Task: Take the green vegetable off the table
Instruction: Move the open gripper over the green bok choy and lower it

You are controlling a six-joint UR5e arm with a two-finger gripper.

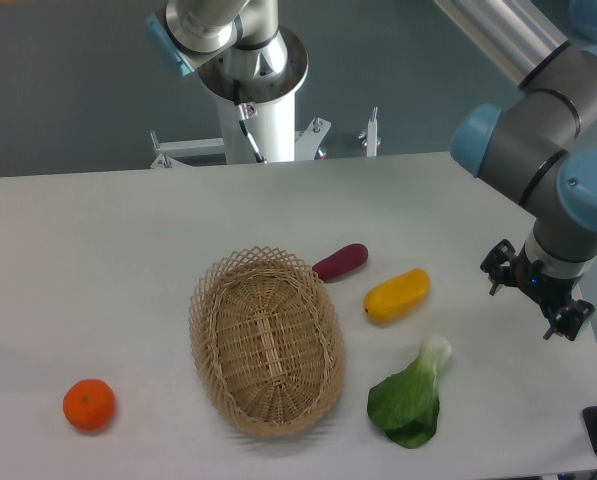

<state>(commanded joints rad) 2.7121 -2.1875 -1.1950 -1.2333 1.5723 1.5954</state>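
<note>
The green vegetable [410, 395] lies flat on the white table [128, 230] at the front right. Its dark green leaves point toward the front edge and its pale stem points up and right. My gripper [534, 291] shows as a small black assembly under the blue-capped wrist at the right edge of the table. It hangs to the right of the vegetable and a little behind it, well apart from it. Nothing shows in it. Its fingers are open.
A wicker basket [266, 340] stands left of the vegetable. A yellow oblong vegetable [397, 295] and a dark purple-red one [340, 262] lie behind it. An orange fruit [88, 404] sits at the front left. The robot base [256, 110] stands behind the table.
</note>
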